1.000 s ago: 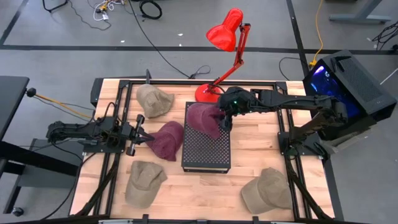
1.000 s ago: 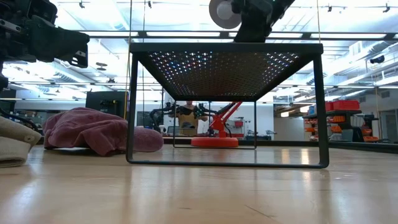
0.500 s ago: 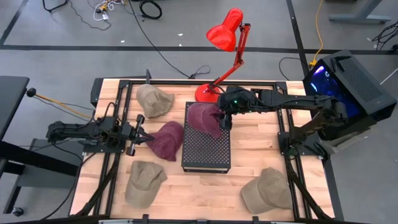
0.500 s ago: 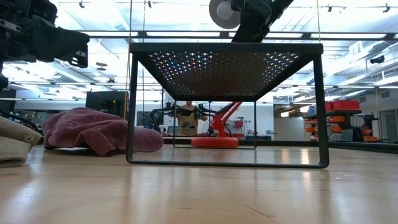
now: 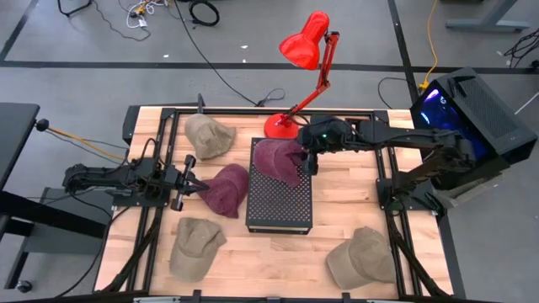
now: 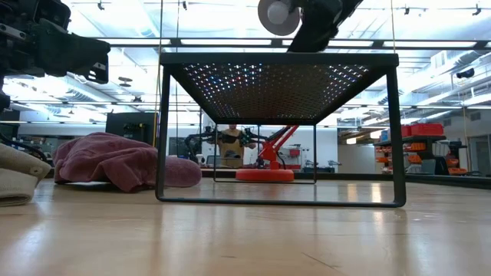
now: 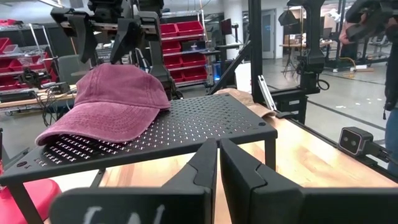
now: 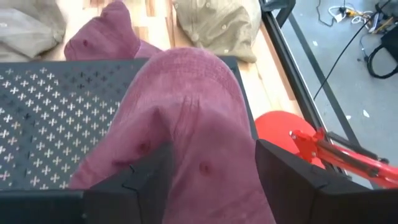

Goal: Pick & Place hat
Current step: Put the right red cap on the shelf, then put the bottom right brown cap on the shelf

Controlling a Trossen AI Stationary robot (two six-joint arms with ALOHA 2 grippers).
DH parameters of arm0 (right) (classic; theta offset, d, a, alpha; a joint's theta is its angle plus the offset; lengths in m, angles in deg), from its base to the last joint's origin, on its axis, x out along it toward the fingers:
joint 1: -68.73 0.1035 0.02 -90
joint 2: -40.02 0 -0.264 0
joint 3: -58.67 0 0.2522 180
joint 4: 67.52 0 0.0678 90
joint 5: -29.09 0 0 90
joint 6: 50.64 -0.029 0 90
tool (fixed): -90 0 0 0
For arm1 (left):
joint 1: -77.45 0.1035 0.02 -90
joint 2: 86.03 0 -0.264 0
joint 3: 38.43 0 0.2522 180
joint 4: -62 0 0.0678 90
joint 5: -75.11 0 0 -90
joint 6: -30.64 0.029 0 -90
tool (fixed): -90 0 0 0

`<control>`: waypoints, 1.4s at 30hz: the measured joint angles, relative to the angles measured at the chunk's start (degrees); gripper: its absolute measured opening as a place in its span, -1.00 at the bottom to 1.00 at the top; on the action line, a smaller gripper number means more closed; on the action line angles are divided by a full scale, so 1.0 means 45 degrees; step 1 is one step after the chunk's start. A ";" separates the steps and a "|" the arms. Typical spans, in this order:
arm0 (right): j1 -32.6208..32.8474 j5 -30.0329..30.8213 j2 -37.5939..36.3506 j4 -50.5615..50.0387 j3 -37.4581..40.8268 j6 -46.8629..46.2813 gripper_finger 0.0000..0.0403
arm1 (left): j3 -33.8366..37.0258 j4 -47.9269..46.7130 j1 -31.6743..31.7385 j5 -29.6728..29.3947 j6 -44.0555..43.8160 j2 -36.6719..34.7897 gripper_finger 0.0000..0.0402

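Note:
A maroon hat (image 5: 276, 162) lies crown up on the far end of a black perforated stand (image 5: 278, 206), with its brim flat on the mesh (image 7: 112, 102). My right gripper (image 5: 308, 160) hovers at the hat's right side. It is open, and its fingers stand astride the crown (image 8: 186, 124). A second maroon hat (image 5: 226, 189) lies on the table left of the stand. My left gripper (image 5: 195, 183) is shut and waits just left of that hat, pointing at the stand (image 7: 218, 168). My right gripper comes at the maroon hat's crown (image 8: 199, 168) slanting down from the table's right, with one open finger (image 8: 146, 177) on each side. I cannot tell whether the fingers touch the cloth. The hat rests on the stand.
Three khaki hats lie on the table: far left (image 5: 208, 135), near left (image 5: 195, 246) and near right (image 5: 362, 257). A red desk lamp (image 5: 305, 50) stands on its base (image 5: 280, 126) just beyond the stand. Black frame rails run along both sides.
My right gripper has risen a little. The maroon hat has stayed on the stand.

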 joint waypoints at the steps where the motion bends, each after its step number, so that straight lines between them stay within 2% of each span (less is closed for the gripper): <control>1: 0.0000 0.0018 -0.0059 -0.0089 0.0002 -0.0010 0.13 | -0.0003 0.0008 0.0001 0.0000 0.0000 0.0000 -0.87; 8: 0.0000 -0.0017 -0.0686 -0.0153 0.0000 -0.0091 0.13 | -0.0001 0.0013 -0.0001 0.0000 0.0000 0.0000 -0.87; 16: 0.0332 -0.0448 -0.1461 -0.1238 0.0000 -0.0137 0.13 | 0.0001 0.0008 0.0001 0.0000 0.0000 0.0000 -0.87; 26: 0.1484 -0.0448 -0.2132 -0.2340 0.0005 -0.0057 0.13 | -0.0003 0.0007 -0.0003 0.0000 0.0000 0.0000 -0.87; 42: 0.3808 -0.0448 -0.2220 -0.3699 0.0005 -0.0096 0.13 | -0.0002 0.0004 0.0001 0.0001 0.0000 0.0000 -0.87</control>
